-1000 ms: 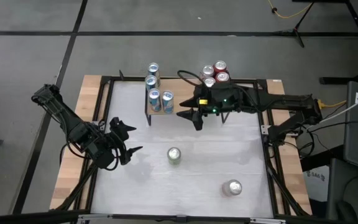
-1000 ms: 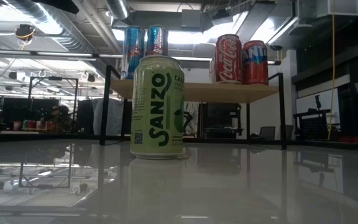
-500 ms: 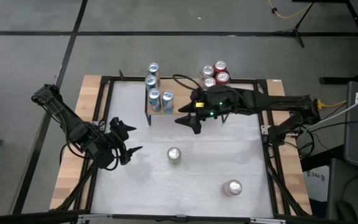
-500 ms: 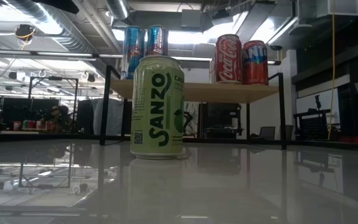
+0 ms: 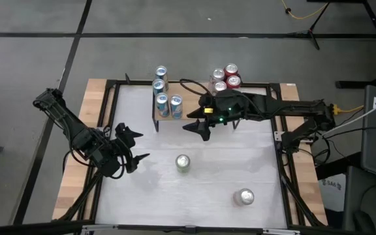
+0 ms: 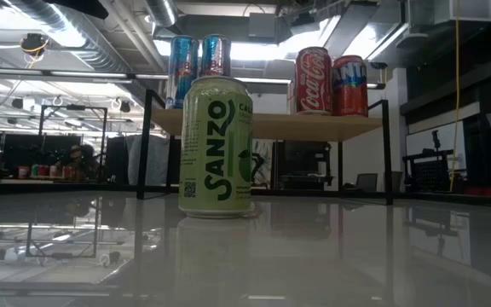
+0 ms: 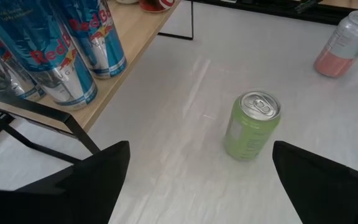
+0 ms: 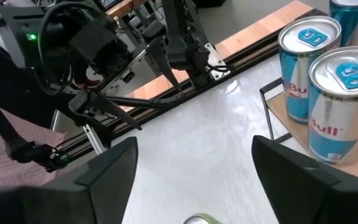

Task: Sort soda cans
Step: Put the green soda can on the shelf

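Sorting in progress: two cans left on the white counter (image 5: pixel 234 163).

We see a raised wooden shelf (image 5: pixel 194 112) on a black frame carrying tall blue-and-silver cylindrical cans (image 5: pixel 164 94) at one end and red cylindrical metal cans (image 5: pixel 226 77) at the other, which we judge to be a grouping by colour. In front of the shelf, a pale yellow-green metal can (image 5: pixel 183 163) stands upright near the middle of the counter; a silver-topped can with a pink base (image 5: pixel 243 196) stands farther from the shelf. The right pincer (image 5: pixel 198 128) hangs just in front of the shelf, released and empty, fingers spread. The left pincer (image 5: pixel 130 147) waits beside the green can, fingers spread wide, holding nothing.
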Available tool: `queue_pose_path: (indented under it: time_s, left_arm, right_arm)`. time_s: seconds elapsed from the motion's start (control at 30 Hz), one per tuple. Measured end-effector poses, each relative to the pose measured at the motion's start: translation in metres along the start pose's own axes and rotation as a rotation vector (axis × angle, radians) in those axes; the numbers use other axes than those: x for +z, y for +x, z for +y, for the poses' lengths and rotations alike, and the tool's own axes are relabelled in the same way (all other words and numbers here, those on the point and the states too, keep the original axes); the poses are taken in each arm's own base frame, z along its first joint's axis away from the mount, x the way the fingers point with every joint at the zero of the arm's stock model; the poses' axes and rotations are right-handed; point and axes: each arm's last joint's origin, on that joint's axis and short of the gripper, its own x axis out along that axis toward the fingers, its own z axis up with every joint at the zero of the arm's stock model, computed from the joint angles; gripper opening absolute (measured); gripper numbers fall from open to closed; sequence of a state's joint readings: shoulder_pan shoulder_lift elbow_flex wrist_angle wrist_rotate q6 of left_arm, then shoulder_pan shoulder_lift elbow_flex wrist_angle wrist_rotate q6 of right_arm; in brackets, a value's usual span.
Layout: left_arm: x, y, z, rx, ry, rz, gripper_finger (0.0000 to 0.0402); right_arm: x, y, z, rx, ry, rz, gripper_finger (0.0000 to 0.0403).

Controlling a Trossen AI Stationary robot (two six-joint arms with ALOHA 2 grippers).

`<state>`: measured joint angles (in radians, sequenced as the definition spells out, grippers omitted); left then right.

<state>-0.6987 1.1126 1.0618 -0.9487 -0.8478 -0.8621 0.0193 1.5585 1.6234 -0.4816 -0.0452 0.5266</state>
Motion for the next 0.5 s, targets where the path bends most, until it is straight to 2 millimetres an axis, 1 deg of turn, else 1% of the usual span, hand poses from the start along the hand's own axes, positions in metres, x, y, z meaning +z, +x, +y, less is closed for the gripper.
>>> queue_pose_path:
  time_s: [0.13,0.33,0.4,0.5]
  left_arm:
    - [0.0,0.0,0.0,0.0,0.0,0.0,0.0386]
    - [0.0,0.0,0.0,0.0,0.0,0.0,0.0386]
    - [0.0,0.0,0.0,0.0,0.0,0.0,0.0386]
    - [0.0,0.0,0.0,0.0,0.0,0.0,0.0386]
  right_arm:
    - [-0.002,0.004,-0.001,0.017,-0.008,0.027,0.0325]
    - [-0.011,0.02,-0.003,0.069,-0.01,0.119,0.0392]
    - [-0.015,0.025,-0.004,0.1,-0.007,0.163,0.0392]
    - [-0.017,0.029,-0.004,0.143,0.004,0.195,0.0372]
